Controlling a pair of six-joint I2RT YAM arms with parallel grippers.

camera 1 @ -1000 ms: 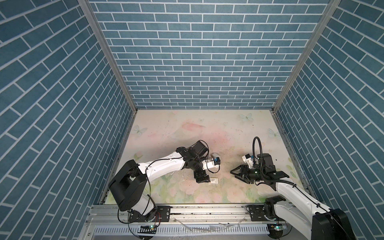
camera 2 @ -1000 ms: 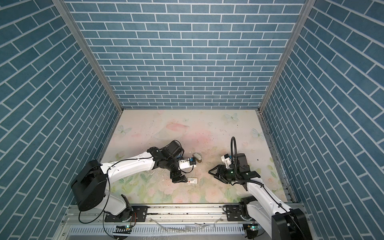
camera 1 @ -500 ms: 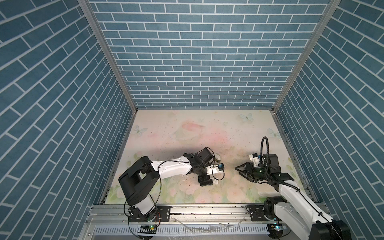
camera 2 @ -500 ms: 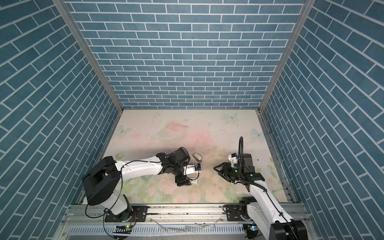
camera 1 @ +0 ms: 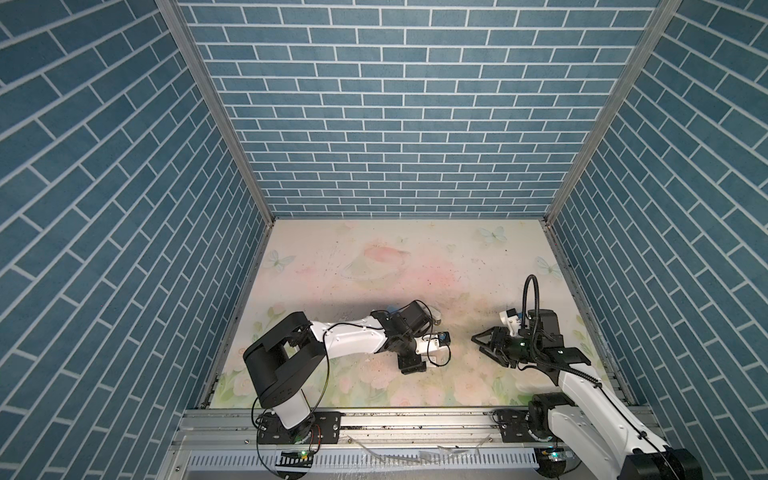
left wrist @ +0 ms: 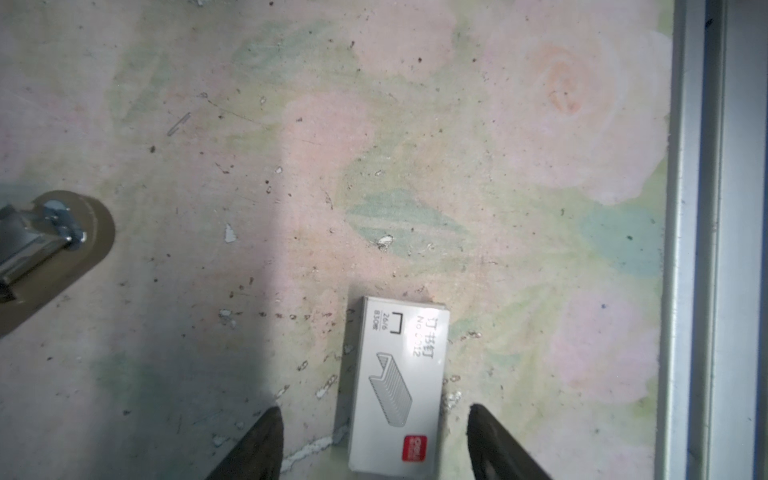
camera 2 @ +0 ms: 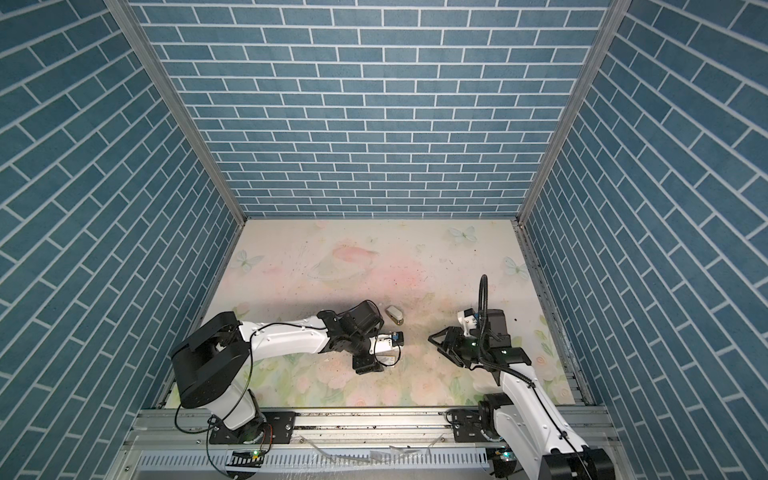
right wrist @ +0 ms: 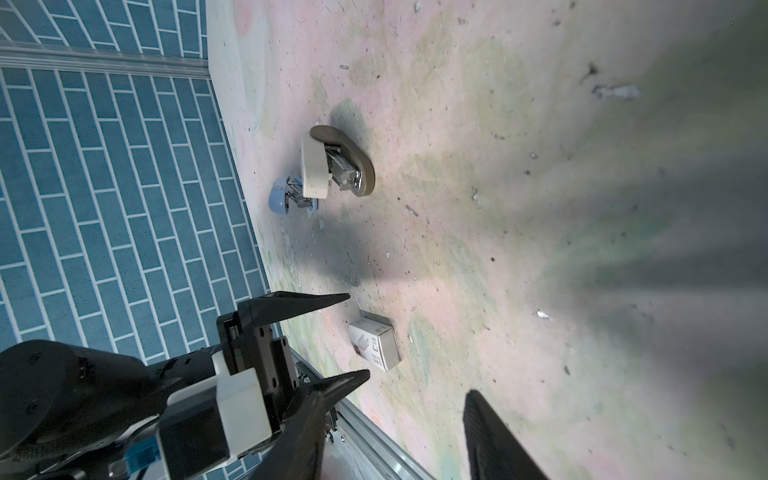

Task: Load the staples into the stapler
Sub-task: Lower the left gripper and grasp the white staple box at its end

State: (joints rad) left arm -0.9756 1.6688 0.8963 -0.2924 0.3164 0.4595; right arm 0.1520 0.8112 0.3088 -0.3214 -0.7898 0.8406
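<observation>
A white staple box [left wrist: 397, 386] lies flat on the floral mat, and the staples themselves are hidden. My left gripper [left wrist: 376, 419] is open and straddles the box's near end, its fingers [left wrist: 266, 440] clear of both sides. The right wrist view shows the left gripper [right wrist: 358, 333] low over the box [right wrist: 376, 340]. Farther back a cream stapler [right wrist: 336, 166] with a brown base lies on the mat, gaping a little, and its tip [left wrist: 41, 249] also shows in the left wrist view. My right gripper [camera 1: 484, 351] hovers open and empty to the box's right.
A small blue stapler [right wrist: 286, 199] lies just left of the cream one. In a top view the cream stapler [camera 2: 395, 313] lies beyond the left wrist. The metal front rail [left wrist: 706, 249] runs close beside the box. Bits of debris dot the mat.
My left arm has stretched lower and brought its gripper down over the box, with the jaws narrowing. The right arm has swung slightly right, its gripper staying about where it was.
</observation>
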